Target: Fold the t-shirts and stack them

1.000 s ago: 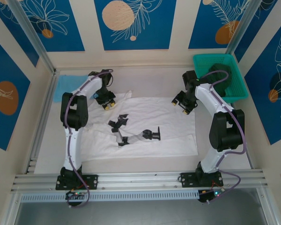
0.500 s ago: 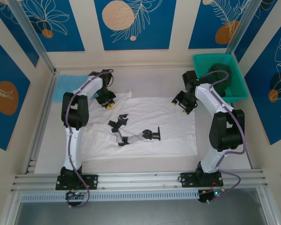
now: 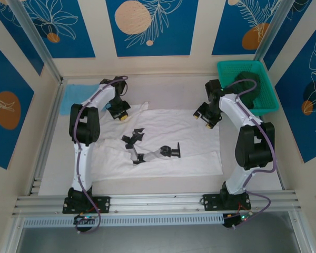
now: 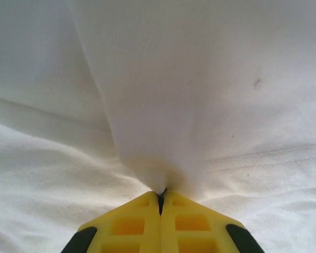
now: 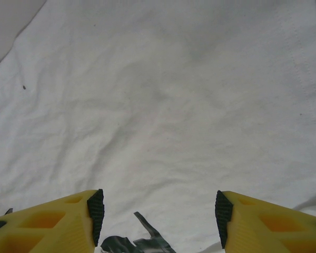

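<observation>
The creased white t-shirt lies spread flat, a smooth light-blue t-shirt past its far-left corner. The left gripper pinches a tented white fold; the right gripper gapes above it.

white t-shirt spread out, blue t-shirt far-left

The arm behind the left gripper hides part of the light-blue t-shirt; between the right gripper fingers, a black print on the white t-shirt is cropped.
</observation>
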`<action>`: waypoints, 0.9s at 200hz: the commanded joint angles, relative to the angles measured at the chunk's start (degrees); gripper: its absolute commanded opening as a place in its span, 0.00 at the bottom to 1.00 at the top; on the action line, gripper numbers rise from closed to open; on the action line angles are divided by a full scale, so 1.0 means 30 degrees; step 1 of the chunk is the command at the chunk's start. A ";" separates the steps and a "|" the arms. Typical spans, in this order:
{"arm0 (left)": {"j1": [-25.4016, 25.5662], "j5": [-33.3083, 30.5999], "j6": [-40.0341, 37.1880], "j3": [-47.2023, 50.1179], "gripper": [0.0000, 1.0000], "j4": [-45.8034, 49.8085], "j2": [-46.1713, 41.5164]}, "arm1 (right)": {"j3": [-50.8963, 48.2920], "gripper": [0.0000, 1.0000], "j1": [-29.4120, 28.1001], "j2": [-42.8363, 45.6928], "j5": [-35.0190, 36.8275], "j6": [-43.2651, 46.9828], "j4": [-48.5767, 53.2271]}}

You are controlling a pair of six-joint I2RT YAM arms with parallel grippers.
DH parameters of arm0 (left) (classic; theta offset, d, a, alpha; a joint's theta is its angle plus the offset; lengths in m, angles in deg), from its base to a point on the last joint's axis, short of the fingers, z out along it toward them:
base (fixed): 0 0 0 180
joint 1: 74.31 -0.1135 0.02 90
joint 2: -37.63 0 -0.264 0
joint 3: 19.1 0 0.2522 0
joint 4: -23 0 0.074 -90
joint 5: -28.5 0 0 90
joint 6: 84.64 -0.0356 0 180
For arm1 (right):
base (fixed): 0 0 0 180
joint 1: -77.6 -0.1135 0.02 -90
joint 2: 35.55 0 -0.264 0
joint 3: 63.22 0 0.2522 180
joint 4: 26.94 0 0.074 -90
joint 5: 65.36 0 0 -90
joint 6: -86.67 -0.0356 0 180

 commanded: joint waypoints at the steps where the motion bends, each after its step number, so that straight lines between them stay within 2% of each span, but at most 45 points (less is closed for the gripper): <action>1: -0.0103 -0.0249 -0.0516 -0.0423 0.00 0.0813 -0.1296 | 0.0244 0.60 0.0076 -0.0169 0.1443 0.0164 -0.0736; 37: 0.0177 -0.0497 -0.1542 0.0214 0.00 0.0701 -0.3219 | -0.0074 0.66 -0.0034 -0.0351 0.5015 0.1519 -0.3923; 62: 0.0255 -0.1164 -0.2183 0.1493 0.00 0.0689 -0.5127 | -0.0299 0.68 -0.0038 -0.1108 0.6841 0.4691 -0.6805; 82: 0.0270 -0.1449 -0.2511 0.3630 0.00 -0.0035 -0.7194 | 0.0789 0.66 0.0410 -0.2235 0.6364 0.5477 -0.7017; 98: 0.0270 -0.1381 -0.2676 0.5384 0.00 -0.0599 -0.8760 | 0.1218 0.60 0.0966 -0.3104 0.4080 0.5571 -0.7634; 117: 0.0286 -0.1275 -0.2945 0.7235 0.00 -0.0970 -1.0355 | 0.1260 0.59 0.1333 -0.3908 0.2947 0.5147 -0.8753; 180: 0.0245 -0.2145 -0.2597 1.1590 0.00 -0.0549 -1.5199 | 0.3289 0.65 0.1028 -0.5904 0.4172 0.4268 -0.7474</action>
